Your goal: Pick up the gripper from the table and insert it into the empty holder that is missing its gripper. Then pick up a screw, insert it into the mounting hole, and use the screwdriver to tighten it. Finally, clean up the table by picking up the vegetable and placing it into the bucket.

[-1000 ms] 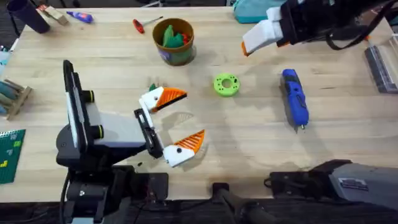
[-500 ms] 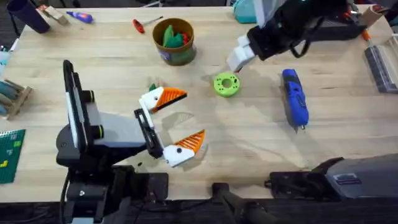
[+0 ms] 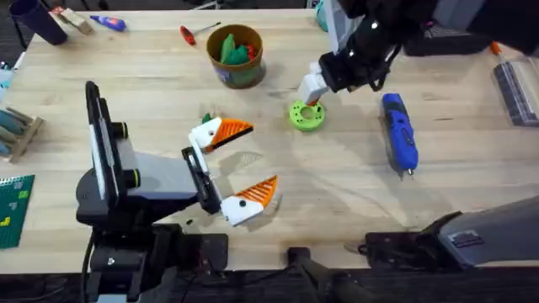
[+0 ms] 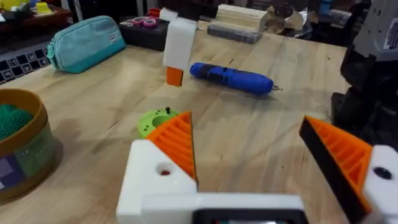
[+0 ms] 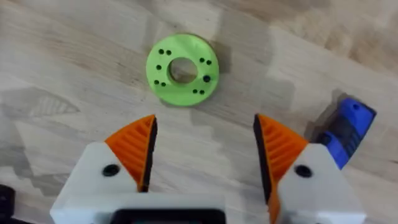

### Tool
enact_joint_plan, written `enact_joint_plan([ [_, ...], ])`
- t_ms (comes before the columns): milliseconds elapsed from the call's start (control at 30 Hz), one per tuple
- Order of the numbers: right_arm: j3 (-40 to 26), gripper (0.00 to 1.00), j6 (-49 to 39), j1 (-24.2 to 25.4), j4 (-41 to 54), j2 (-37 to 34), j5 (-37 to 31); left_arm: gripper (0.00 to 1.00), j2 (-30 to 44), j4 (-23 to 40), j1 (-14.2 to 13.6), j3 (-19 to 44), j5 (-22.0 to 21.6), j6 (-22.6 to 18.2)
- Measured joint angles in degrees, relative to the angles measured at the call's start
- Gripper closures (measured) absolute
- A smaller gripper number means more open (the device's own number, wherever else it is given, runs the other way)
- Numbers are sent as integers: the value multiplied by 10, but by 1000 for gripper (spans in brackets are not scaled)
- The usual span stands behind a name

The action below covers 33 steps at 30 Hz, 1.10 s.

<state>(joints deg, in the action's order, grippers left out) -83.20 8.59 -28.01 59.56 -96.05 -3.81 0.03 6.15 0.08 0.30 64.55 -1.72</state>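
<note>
- Two fingers of my left gripper (image 4: 245,124) stand wide apart and hold nothing. I judge it stays raised and steady so the work can be done on it.
- One of them is the gripper piece (image 3: 221,132), white base with an orange ribbed tip. It sits at the end of the black holder (image 3: 189,158), and in the left wrist view its mounting hole looks empty, so I judge the screw is the step in hand.
- Its twin, the finger with a black dot (image 3: 248,200), lies nearer to the bases.
- Farther out, my right gripper (image 5: 205,124) comes down toward the green disc (image 5: 182,69), fingers apart and empty. The disc has a ring of small holes; one seems to hold something dark, maybe a screw, but I cannot tell.
- Beside the disc lies the blue screwdriver (image 3: 399,133), flat, with its bit toward the bases, ready for tightening.
- Beyond, the bucket (image 3: 238,69) stands upright with green and red things inside.
- At the far edge are a red-handled tool (image 3: 189,34), a dark purple cup (image 3: 34,18) and a teal pouch (image 4: 84,40).
- Everything rests on a pale wooden table (image 3: 354,194); behind it I see dark boxes and wooden blocks.
</note>
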Motion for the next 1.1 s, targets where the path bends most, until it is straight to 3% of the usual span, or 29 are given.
enact_joint_plan([
  [367,4,271,66,0,-18,-73,0,15,0,0,0,0,0,0],
  [700,5,405,85,0,-35,-86,0,13,0,0,0,0,0,0],
  [1100,5,461,95,0,-53,-110,-12,14,0,0,0,0,0,0],
])
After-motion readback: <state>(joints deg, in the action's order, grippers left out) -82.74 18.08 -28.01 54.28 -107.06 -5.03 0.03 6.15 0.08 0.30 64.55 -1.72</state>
